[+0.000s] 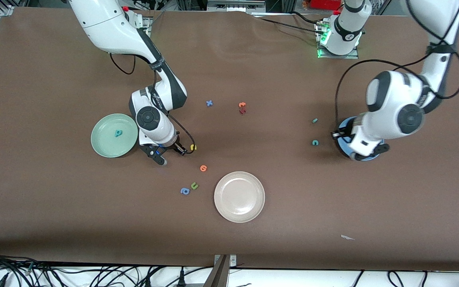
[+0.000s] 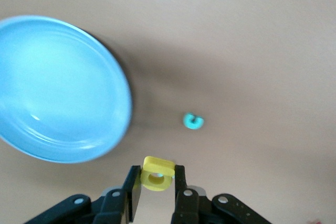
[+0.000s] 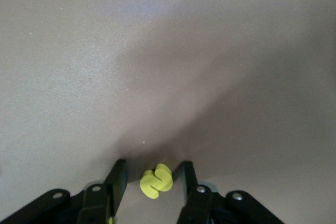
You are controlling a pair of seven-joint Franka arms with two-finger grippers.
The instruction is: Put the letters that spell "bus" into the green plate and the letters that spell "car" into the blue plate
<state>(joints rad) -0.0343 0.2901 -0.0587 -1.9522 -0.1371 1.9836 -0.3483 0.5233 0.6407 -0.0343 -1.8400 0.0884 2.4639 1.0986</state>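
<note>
My left gripper (image 2: 156, 182) is shut on the yellow "a" (image 2: 156, 173). In the front view it (image 1: 364, 154) hangs over the blue plate (image 1: 343, 144), which the arm mostly hides. The cyan "c" (image 1: 315, 142) and the dark-teal "r" (image 1: 314, 120) lie on the table beside that plate, toward the middle. My right gripper (image 3: 152, 174) is low at the table beside the green plate (image 1: 101, 146). It stands open around the yellow "s" (image 3: 156, 181), with a gap on each side. The cyan "p" (image 1: 118, 133) lies in the green plate.
A cream-white plate (image 1: 239, 211) sits nearer the front camera at mid-table. A green "u" (image 1: 194, 185), a blue "a" (image 1: 185, 191) and an orange letter (image 1: 203, 168) lie close to it. A blue "x" (image 1: 209, 103) and orange and red letters (image 1: 242, 107) lie farther back.
</note>
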